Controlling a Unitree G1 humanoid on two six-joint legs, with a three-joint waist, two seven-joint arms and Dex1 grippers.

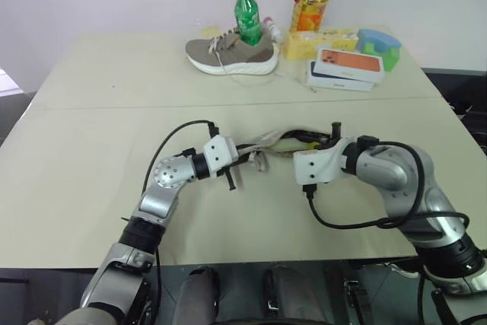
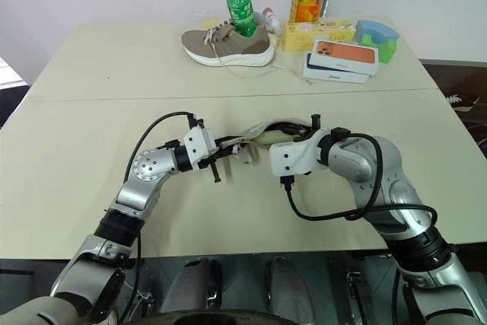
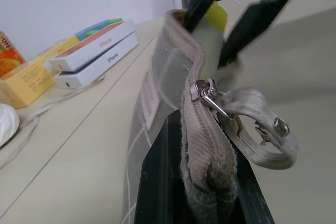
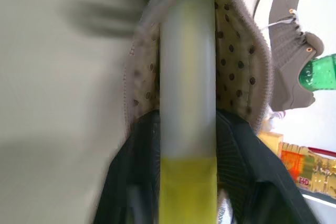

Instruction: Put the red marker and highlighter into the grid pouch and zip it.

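Above the middle of the surface, the left pincer is clamped on the zip end of the grid pouch, holding it up. The right pincer grips the highlighter, whose pale barrel end sits inside the pouch's open, dotted mouth.

grid pouch: grey woven cloth, matt, dotted lining
zip pull: shiny metal
highlighter: smooth plastic, frosted barrel
table: matt, smooth
shoe: knit cloth
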